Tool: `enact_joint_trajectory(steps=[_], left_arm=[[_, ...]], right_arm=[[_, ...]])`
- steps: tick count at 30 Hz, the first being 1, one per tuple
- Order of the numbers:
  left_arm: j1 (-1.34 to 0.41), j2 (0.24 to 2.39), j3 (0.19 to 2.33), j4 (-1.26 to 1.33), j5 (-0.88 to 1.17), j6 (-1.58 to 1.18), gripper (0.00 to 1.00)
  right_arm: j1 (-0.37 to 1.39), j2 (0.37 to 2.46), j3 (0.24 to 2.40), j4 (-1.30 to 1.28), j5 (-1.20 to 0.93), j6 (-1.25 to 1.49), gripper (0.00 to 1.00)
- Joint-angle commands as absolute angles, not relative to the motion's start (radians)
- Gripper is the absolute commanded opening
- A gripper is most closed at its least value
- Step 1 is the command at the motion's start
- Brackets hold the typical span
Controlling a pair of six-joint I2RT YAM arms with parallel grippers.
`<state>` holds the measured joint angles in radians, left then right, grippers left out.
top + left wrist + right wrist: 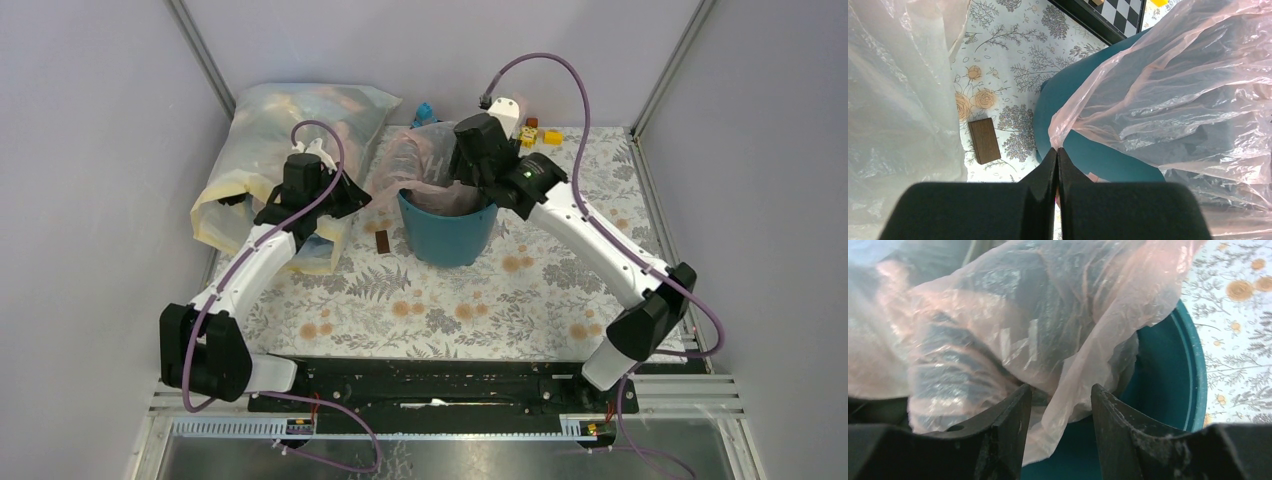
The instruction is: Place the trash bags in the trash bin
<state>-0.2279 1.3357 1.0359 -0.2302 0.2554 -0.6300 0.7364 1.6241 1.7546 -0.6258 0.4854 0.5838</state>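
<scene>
Pink trash bag hangs between parted fingers of my right claw, trash bin mouth open to its right; left claw closed

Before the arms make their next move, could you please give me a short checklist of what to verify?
1. Trash bin upright on the table: ok.
2. Trash bag fully inside the bin: not ok; most of it billows above the rim.
3. Right gripper open, with bag film between its fingers: ok.
4. Left gripper shut at the bag's edge; pinching film: cannot tell.
5. Brown block apart from the bin: ok.
</scene>
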Motion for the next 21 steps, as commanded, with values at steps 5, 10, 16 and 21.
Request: enact_joint_trajectory(steps=[5, 10, 16, 21], left_arm=[[-0.232, 1.279, 1.028, -0.210, 0.260, -0.629, 0.00], [-0.232, 1.245, 1.036, -0.251, 0.241, -0.623, 0.00], [-0.232, 1.186, 1.027, -0.308, 0.232, -0.603, 0.00], [-0.232, 1.156, 0.983, -0.335, 0.255, -0.591, 0.00]], right_arm=[[0.751, 1.689, 1.853, -0.692, 0.605, 0.656, 0.08], [0.750, 1.615, 1.827, -0.698, 0.560, 0.630, 0.00], [0.750, 1.510, 1.744, -0.742, 0.546, 0.615, 0.00], [0.750, 1.432, 1.642, -0.752, 0.537, 0.614, 0.03]])
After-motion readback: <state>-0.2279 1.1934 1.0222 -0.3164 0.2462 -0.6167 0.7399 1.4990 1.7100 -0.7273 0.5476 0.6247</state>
